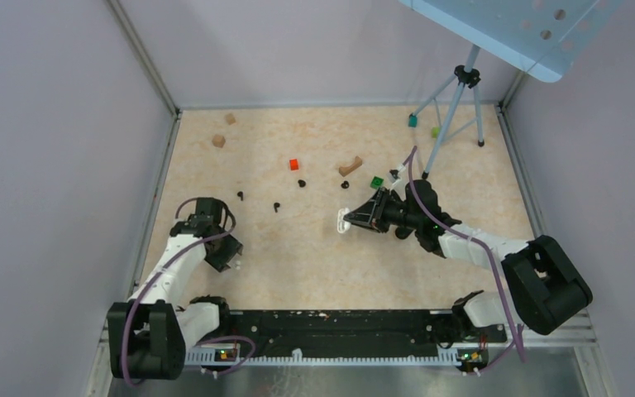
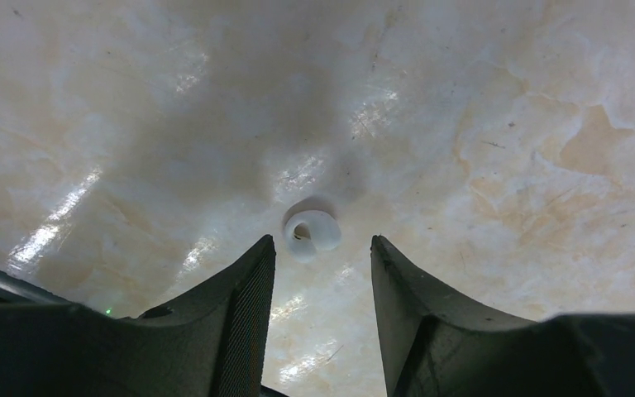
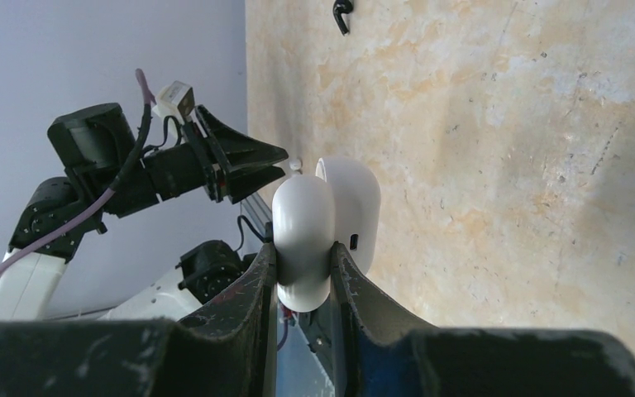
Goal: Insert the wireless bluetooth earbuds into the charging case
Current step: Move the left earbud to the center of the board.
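White charging case (image 3: 303, 211) is clamped in right tool (image 3: 303, 263). Left tool (image 2: 322, 255) stands apart over small white piece (image 2: 312, 231) on bench (image 2: 504, 124).

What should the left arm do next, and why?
Probably lower the left gripper slightly and close its jaws on the small white rounded earbud. It lies on the beige table just beyond the open jaws, untouched, while the right gripper holds the white oval charging case.
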`<state>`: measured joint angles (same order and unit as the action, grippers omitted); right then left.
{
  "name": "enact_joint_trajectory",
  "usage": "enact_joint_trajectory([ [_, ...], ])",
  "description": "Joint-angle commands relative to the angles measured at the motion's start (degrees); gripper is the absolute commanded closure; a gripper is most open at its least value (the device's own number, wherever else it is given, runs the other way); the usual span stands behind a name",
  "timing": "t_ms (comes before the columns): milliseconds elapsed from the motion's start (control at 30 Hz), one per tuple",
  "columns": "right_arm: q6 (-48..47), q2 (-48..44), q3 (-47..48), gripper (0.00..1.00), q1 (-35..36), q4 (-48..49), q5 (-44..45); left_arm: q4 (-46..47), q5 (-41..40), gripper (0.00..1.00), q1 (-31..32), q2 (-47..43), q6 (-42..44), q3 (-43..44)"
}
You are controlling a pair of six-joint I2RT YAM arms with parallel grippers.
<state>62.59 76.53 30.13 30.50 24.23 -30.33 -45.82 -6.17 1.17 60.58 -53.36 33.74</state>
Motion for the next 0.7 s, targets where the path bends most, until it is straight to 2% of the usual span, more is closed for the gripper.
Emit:
enact_joint_trajectory([
  [0, -0.9, -0.9, 2.1, 1.00, 0.1, 2.1, -0.5, 4.3, 0.9, 0.48, -0.3, 1.0, 0.9, -1.8],
  [267, -0.8, -1.0, 2.3, 1.00, 0.0, 1.9, -0.3, 15.0, 17.7, 0.52, 0.4, 5.7, 6.1, -4.6],
  [533, -0.9, -0.7, 2.6, 1.00, 0.0, 1.8, -0.2, 22.8, 26.4, 0.53, 5.4, 7.9, 8.1, -3.4],
  [667, -0.8, -0.2, 3.0, 1.00, 0.1, 1.8, -0.4, 21.4, 27.1, 0.50, 9.2, 9.7, 10.4, 0.2],
])
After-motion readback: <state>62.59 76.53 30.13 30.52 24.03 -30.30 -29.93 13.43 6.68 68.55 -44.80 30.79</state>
